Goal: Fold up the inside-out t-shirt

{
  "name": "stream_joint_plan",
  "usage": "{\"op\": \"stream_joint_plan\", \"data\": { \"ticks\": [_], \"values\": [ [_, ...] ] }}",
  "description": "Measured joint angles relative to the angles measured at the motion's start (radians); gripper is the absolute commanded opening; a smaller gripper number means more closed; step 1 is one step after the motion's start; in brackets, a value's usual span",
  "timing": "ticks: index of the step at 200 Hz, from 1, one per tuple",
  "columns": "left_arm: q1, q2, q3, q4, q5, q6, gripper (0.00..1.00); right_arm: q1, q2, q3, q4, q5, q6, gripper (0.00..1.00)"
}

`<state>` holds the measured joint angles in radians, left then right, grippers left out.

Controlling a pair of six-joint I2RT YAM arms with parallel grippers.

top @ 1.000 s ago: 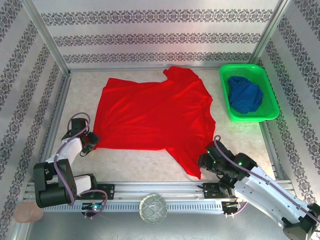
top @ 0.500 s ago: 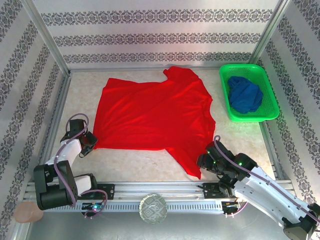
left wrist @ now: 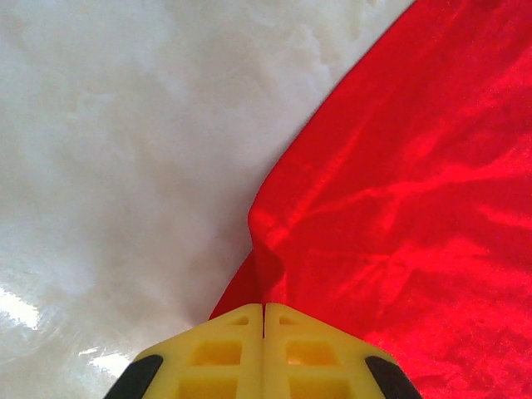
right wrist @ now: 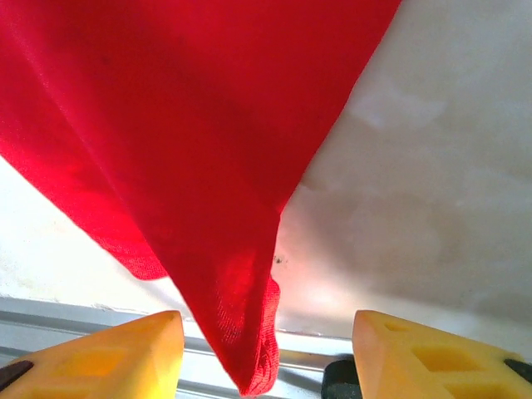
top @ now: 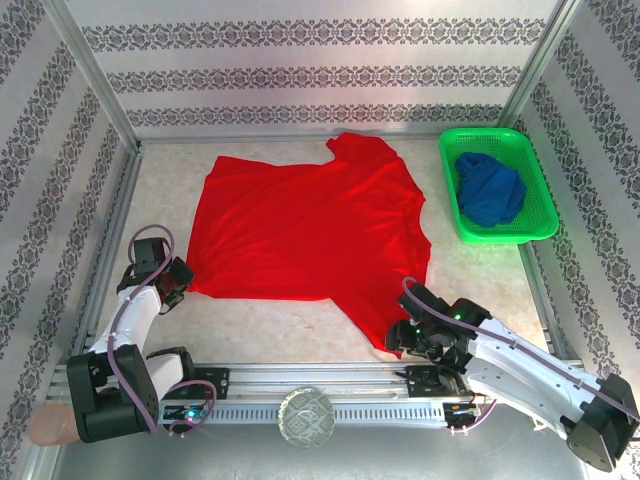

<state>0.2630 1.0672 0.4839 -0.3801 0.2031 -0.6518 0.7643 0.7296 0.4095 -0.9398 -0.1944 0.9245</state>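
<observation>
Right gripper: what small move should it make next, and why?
Probably it should close. The right gripper is open, and the sleeve tip of the t-shirt lies between its fingers. The left gripper is shut on the shirt's other near corner, so both ends would then be held for folding.

T-shirt: soft red knit cloth, faint sheen. Counter: glossy pale marbled surface. Basket: green plastic mesh.
</observation>
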Motion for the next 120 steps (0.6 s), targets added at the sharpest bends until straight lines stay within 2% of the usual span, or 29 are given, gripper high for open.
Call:
{"op": "stream_joint_plan", "data": {
  "ticks": [18, 31, 38, 55, 95, 120],
  "values": [
    [0.000, -0.003, 0.000, 0.000, 0.006, -0.001, 0.00, 0.011, 0.003, -0.010, 0.009, -0.021, -0.004, 0.51],
    [0.000, -0.006, 0.000, 0.000, 0.007, -0.002, 0.00, 0.013, 0.003, -0.019, 0.027, -0.032, -0.004, 0.41],
    [0.000, -0.008, 0.000, 0.000, 0.009, -0.002, 0.00, 0.013, 0.003, -0.026, 0.045, -0.039, -0.002, 0.31],
    [0.000, -0.014, 0.000, 0.000, 0.015, -0.002, 0.00, 0.013, 0.007, -0.042, 0.083, -0.055, 0.011, 0.00],
    [0.001, -0.034, 0.023, -0.024, 0.042, -0.003, 0.00, 0.005, -0.049, 0.020, 0.066, -0.051, 0.019, 0.00],
    [0.005, -0.048, 0.088, -0.039, 0.061, -0.003, 0.00, -0.082, -0.086, 0.150, 0.054, -0.056, 0.010, 0.00]
  ]
}}
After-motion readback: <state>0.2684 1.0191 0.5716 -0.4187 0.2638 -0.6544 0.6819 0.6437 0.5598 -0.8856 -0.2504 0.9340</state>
